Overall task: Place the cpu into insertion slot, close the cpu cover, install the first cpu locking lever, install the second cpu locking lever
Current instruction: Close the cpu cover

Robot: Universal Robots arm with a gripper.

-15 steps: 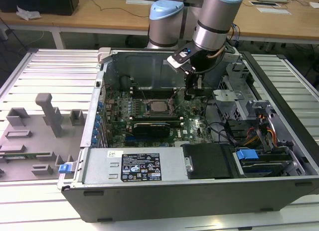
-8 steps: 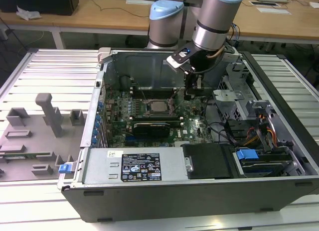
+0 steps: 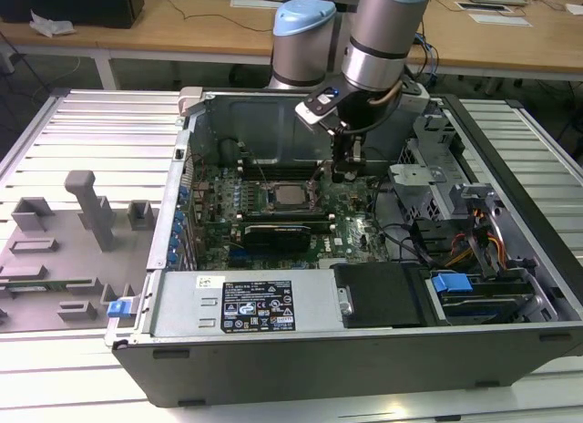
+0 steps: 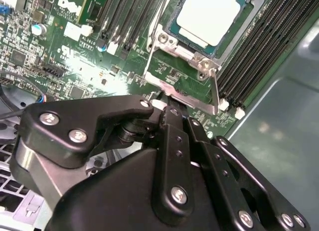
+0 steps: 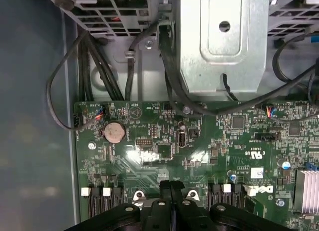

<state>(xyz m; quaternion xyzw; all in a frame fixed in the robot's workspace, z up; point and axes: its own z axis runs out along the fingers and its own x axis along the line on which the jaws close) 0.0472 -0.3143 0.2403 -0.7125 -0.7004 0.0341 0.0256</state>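
Observation:
The cpu (image 4: 209, 17), silver-topped, lies seated in the insertion slot (image 4: 164, 39), and in the exterior view the cpu (image 3: 290, 197) sits mid-board inside the open case. The cpu cover (image 4: 214, 91) is swung open away from the chip, with green board showing through its window. My gripper (image 4: 169, 110) is shut, its black fingertips right at the cover's free edge; they do not pinch the edge. In the exterior view the gripper (image 3: 344, 174) hangs just to the right of the socket. In the first wrist view the gripper (image 5: 172, 185) points at the board. A thin lever rod (image 4: 158, 22) runs along the socket's side.
Long black memory slots (image 4: 264, 47) flank the socket. A black expansion card (image 3: 282, 233) lies in front of it. A metal drive cage (image 5: 224, 37) and black cables (image 5: 169, 66) stand to the right of the gripper. The power supply (image 3: 246, 300) fills the case's front.

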